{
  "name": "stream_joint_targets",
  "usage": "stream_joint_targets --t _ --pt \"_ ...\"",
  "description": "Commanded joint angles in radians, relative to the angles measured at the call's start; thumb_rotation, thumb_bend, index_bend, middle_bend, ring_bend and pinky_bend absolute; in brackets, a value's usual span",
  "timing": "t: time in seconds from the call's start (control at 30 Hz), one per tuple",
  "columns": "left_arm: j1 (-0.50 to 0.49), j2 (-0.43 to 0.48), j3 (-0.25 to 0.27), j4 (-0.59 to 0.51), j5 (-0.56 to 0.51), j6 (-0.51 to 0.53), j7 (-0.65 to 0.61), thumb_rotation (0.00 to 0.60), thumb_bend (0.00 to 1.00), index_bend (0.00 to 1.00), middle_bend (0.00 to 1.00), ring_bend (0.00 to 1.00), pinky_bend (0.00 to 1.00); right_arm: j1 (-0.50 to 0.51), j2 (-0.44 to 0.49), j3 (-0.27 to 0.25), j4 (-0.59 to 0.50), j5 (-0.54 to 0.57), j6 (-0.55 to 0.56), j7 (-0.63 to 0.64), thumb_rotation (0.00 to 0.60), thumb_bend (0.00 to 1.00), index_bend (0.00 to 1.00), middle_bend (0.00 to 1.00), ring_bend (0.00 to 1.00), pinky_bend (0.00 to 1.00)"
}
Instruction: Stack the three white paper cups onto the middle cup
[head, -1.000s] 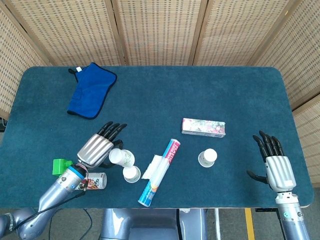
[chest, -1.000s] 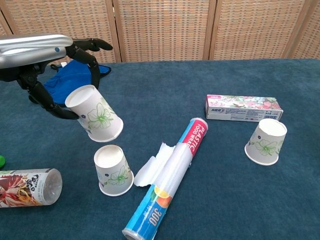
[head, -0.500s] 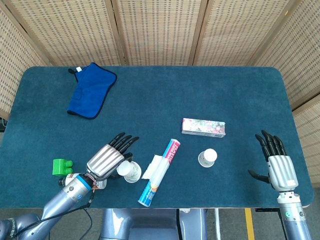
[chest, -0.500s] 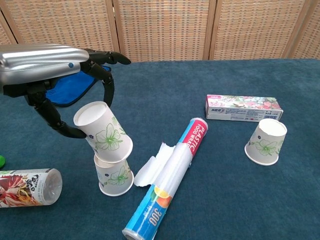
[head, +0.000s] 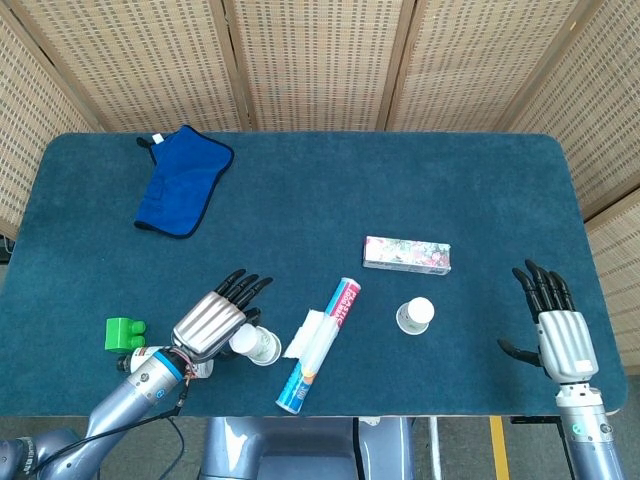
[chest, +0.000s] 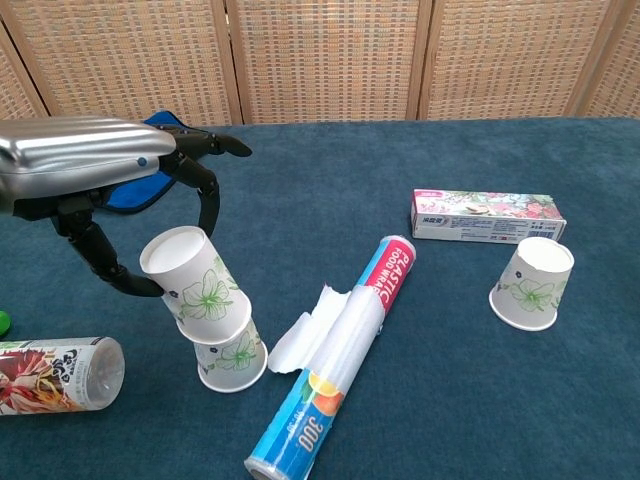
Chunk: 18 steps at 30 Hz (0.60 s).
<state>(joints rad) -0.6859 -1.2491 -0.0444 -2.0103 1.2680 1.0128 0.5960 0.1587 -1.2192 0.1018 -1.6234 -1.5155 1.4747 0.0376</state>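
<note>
The left hand (chest: 95, 180) has its dark fingers (chest: 205, 190) and thumb curled round a white paper cup with a green flower print (chest: 195, 285), mouth down and tilted, its base leaning toward the thumb side. Directly under those fingers stands the middle cup of the same white flowered paper (chest: 232, 358), also inverted; the held cup is seated partway over it, not yet square, so its long axis leans off the lower cup's upright one. Just beyond the fingertips lies a roll of cling film in a blue and red printed sleeve (chest: 340, 360). Well past that stands the third white paper cup (chest: 533, 284), much nearer the right hand (head: 562, 335), which hangs with its fingers spread, holding nothing, so that hand looks better placed to fetch it
</note>
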Motion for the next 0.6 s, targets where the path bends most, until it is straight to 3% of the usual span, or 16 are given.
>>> stream_joint_targets --t 0.03,0.23,0.47,0.6 --pt "-0.003 -0.004 0.001 0.003 -0.007 -0.001 0.008 0.600 0.22 0.50 0.00 0.00 0.00 0.001 -0.001 -0.001 0.000 -0.001 -0.002 -0.003 0.600 0.08 0.00 0.00 0.00 0.00" --pt "-0.008 -0.034 0.001 0.025 -0.017 0.007 0.025 0.600 0.22 0.45 0.00 0.00 0.00 0.000 0.000 -0.001 -0.003 -0.001 -0.001 -0.001 0.600 0.08 0.00 0.00 0.00 0.00" --pt "-0.009 -0.059 0.008 0.043 -0.022 0.009 0.025 0.600 0.21 0.24 0.00 0.00 0.00 0.000 0.002 0.000 -0.001 0.002 -0.002 0.004 0.600 0.08 0.00 0.00 0.00 0.00" --pt "0.007 -0.057 0.006 0.044 0.000 0.035 -0.020 0.600 0.20 0.17 0.00 0.00 0.00 0.001 0.003 -0.001 0.000 0.000 -0.004 0.005 0.600 0.08 0.00 0.00 0.00 0.00"
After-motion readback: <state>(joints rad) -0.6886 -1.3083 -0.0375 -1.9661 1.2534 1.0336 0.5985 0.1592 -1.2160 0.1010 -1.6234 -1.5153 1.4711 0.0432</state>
